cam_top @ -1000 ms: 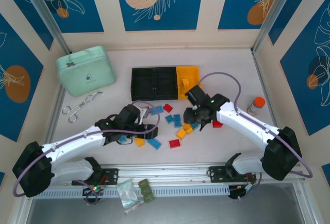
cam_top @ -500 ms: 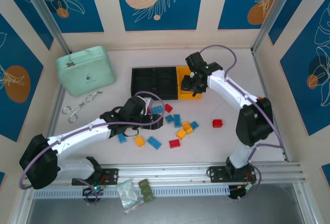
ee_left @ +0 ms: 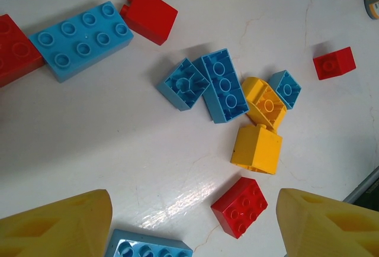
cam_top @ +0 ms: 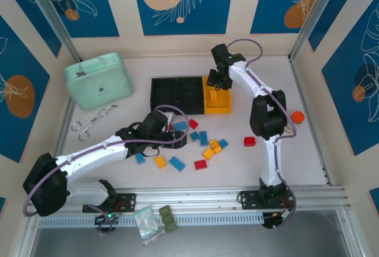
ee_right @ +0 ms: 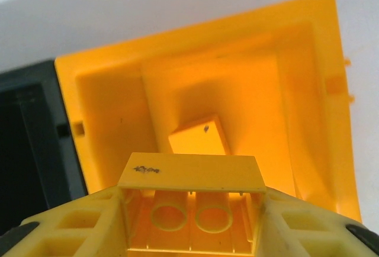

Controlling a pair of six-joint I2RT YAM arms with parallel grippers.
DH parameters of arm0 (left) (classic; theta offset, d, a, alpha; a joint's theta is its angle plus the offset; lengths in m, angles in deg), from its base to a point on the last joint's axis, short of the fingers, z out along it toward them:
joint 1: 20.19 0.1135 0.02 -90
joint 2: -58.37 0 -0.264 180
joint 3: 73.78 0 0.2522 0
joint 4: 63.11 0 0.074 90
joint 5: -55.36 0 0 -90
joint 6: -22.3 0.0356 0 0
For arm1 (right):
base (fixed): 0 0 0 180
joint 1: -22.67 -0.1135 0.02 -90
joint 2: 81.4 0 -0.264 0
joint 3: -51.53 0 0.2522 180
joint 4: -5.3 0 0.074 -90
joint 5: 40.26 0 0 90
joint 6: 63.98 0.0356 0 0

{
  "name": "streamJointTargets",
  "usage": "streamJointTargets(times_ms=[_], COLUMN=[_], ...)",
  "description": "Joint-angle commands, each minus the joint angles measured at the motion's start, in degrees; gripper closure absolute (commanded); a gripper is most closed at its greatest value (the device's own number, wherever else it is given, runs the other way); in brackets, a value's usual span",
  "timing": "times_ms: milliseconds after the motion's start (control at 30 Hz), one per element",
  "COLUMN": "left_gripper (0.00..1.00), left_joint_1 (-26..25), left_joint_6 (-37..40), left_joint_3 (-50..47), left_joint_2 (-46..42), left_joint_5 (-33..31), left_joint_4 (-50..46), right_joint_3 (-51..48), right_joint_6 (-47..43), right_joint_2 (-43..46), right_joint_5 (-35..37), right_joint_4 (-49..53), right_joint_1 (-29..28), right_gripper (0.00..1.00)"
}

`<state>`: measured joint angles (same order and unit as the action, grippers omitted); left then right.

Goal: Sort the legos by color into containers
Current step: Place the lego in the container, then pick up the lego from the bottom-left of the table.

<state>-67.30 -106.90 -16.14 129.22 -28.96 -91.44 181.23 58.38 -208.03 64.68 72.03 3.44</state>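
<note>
A yellow brick (ee_right: pixel 190 174) is being gripped between the closed-in fingers of the right gripper (ee_right: pixel 192 224), which is being held directly above the yellow-orange bin (ee_right: pixel 308 61). The brick is being kept over the compartment of matching colour, presumably so that it drops inside on release. A second yellow brick (ee_right: pixel 198 135) is lying on that bin's floor. The black bins (cam_top: pixel 177 94) are adjoining it on the left in one row; they appear empty.

The left gripper (ee_left: pixel 192 227) is being held low over the loose legos (cam_top: pixel 201 144), its jaws spread wide with nothing between them. Blue, red and yellow pieces are lying scattered close together on the table (ee_left: pixel 89 127), and a red brick (ee_left: pixel 240 206) is lying nearest the gap. The wide spread is probably being kept for straddling a brick; which one cannot be told.
</note>
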Motion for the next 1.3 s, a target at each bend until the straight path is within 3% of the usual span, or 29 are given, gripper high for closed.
streamJointTargets(times_ms=[0,233,733,967,1267], left_gripper=[0.27,0.27,0.27,0.27,0.28], left_joint_1=[0.0,0.2,0.3,0.5,1.7], left_joint_6=[-0.8,-0.2,0.0,-0.4,-1.7], left_joint_3=[1.6,1.8,1.8,1.1,-0.3], left_joint_2=[-0.2,-0.1,0.4,-2.1,-6.6], left_joint_5=[-1.1,-1.7,-1.5,-3.6,-7.0], left_joint_4=[-1.5,-2.7,-2.7,-5.3,-12.4], right_joint_3=[6.7,14.2,15.5,7.3,-12.8], right_joint_6=[-0.2,-0.3,-0.2,-0.6,-0.9], right_joint_2=[-3.9,-9.6,-9.9,0.0,18.7], right_joint_5=[0.4,0.4,1.2,1.6,0.6], right_joint_4=[4.9,7.8,8.2,3.8,-3.2], right_joint_1=[0.6,0.9,0.0,-1.0,-3.5], right_gripper=[0.53,0.51,0.38,0.39,0.39])
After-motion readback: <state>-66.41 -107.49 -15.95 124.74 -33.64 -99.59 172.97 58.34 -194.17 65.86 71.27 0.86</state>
